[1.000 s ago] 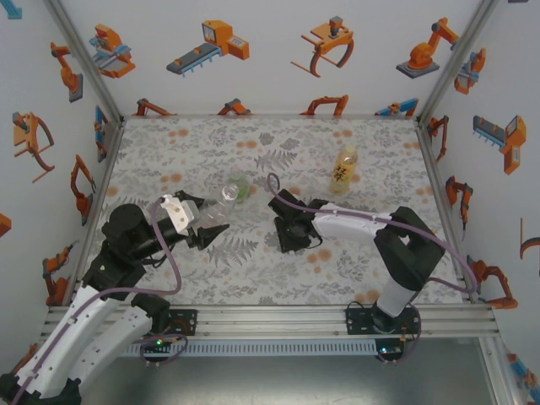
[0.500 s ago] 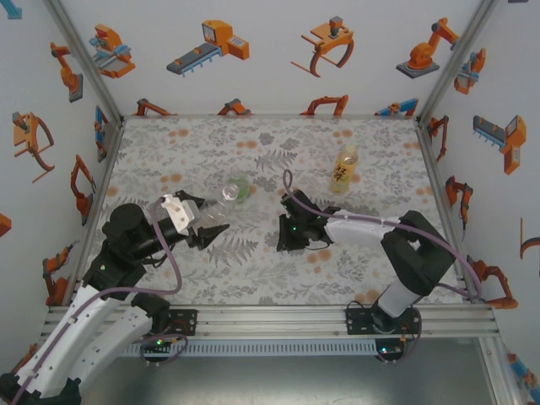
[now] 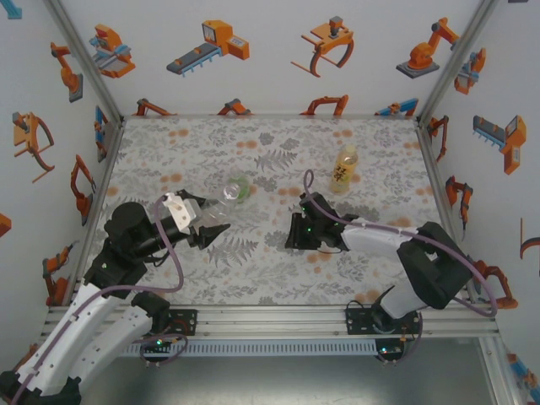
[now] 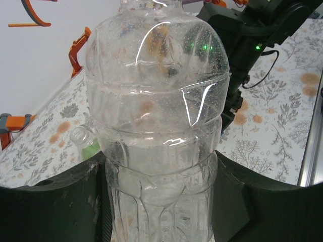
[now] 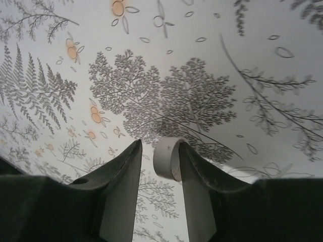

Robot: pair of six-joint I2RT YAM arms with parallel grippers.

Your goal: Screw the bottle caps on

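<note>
From the top external camera, the left gripper [image 3: 211, 228] sits over the left half of the fern-printed table sheet [image 3: 253, 143]. Its 2 fingers are clamped on a small colourless transparent plastic bottle [image 3: 221, 203]. Just beyond that, a green-tinted transparent bottle [image 3: 241, 187] stands on the sheet. A yellow-orange labelled bottle [image 3: 343, 169] stands upright towards the far right, well apart from both arms. The right gripper [image 3: 291, 233] is low over the sheet near the middle, pointing left.

In the left wrist camera, the colourless bottle [image 4: 156, 126] stands between the 2 black fingers [image 4: 50, 201], which press on its ribbed lower body. The left gripper [image 4: 161, 171] is therefore pinching the bottle. The green-tinted bottle [image 4: 86, 143] stands behind it on the left, and the black right arm [image 4: 252, 40], with green lights, is behind on the right.

In the right wrist camera, the right gripper [image 5: 159, 148] hangs close above the sheet [image 5: 161, 75] with its fingers narrowly parted. A small round white plastic screw cap [image 5: 166, 159] stands on edge against 1 finger [image 5: 197, 181]. A sliver of sheet shows between the cap and the other finger, so the cap is not clamped.
</note>
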